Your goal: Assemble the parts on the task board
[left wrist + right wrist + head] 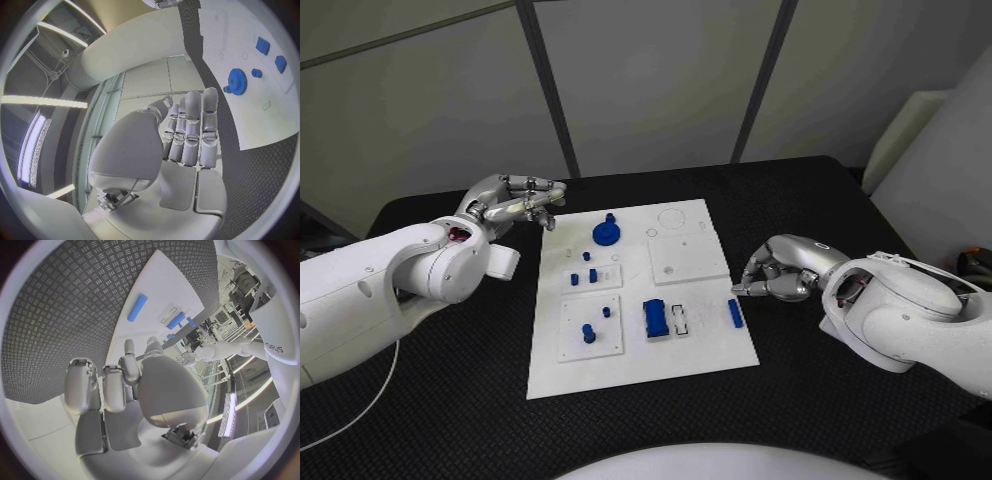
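My left robot hand (516, 203) empty with fingers apart beside the white board (640, 296), my right robot hand (783, 270) curled on nothing near a blue bar (734, 313), black tabletop (459, 400)

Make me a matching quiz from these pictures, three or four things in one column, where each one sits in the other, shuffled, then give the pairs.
Things:
1. round blue toothed gear
2. long blue bar
3. silver left hand
4. silver right hand

Places:
A. at the white task board's right edge
B. off the board's far left corner
C. far part of the board
D. beside the board's right edge

Pairs: 1-C, 2-A, 3-B, 4-D
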